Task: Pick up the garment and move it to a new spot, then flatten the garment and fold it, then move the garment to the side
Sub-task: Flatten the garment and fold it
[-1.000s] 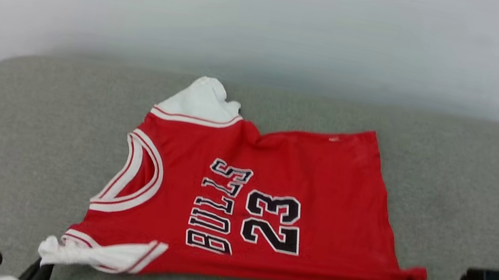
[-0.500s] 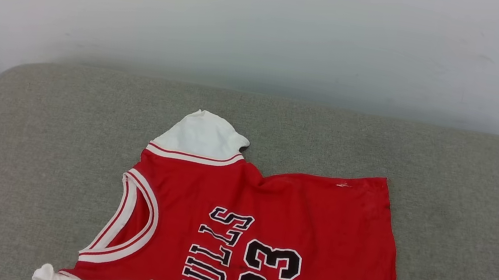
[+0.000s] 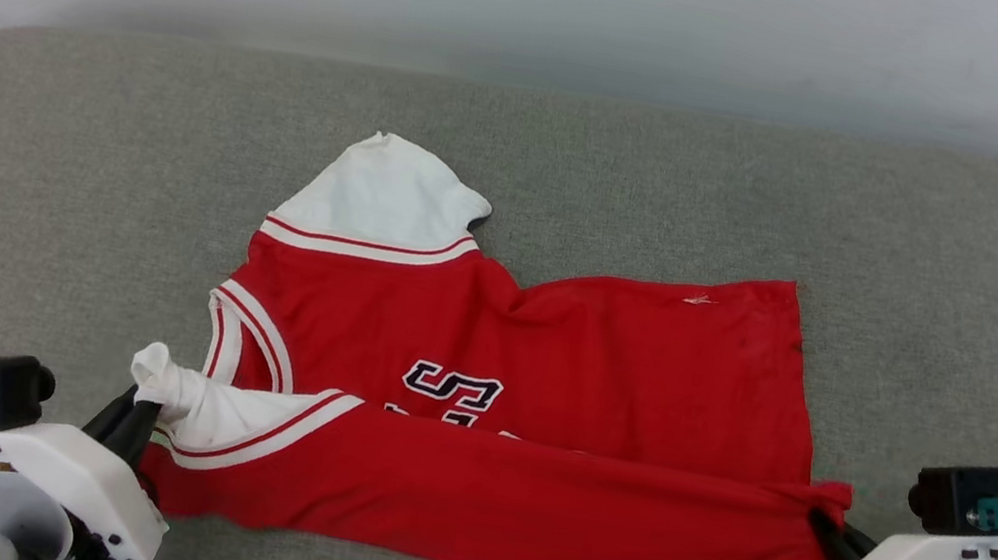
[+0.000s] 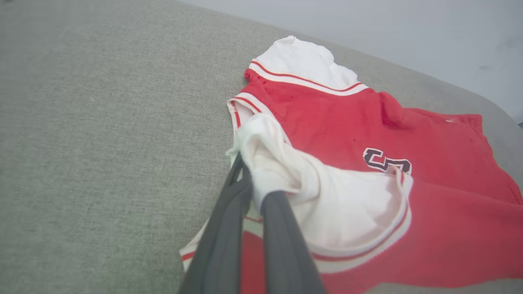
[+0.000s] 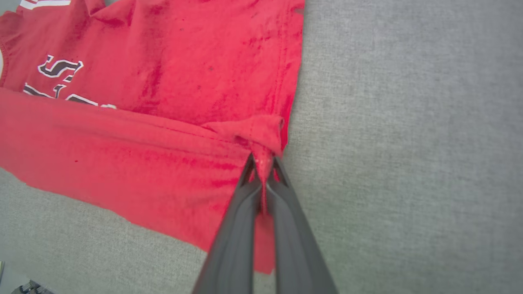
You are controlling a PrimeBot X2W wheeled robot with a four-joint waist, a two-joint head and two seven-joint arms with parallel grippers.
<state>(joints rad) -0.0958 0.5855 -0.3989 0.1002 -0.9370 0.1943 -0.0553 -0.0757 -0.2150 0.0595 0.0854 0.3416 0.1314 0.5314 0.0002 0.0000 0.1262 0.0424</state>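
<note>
The garment [image 3: 548,349] now has its near edge folded over the chest, hiding the number; left tool [image 3: 134,419] and right tool [image 3: 825,532] carried it there.

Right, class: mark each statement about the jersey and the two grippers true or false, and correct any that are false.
1. The left gripper pinches a white sleeve of the garment. True.
2. The right gripper is open and clear of the cloth. False: it is shut on a red corner of the garment.
3. The garment's near edge is folded over, hiding most of the lettering. True.
4. The garment lies on a wooden table. False: it lies on a grey fabric cushion.
</note>
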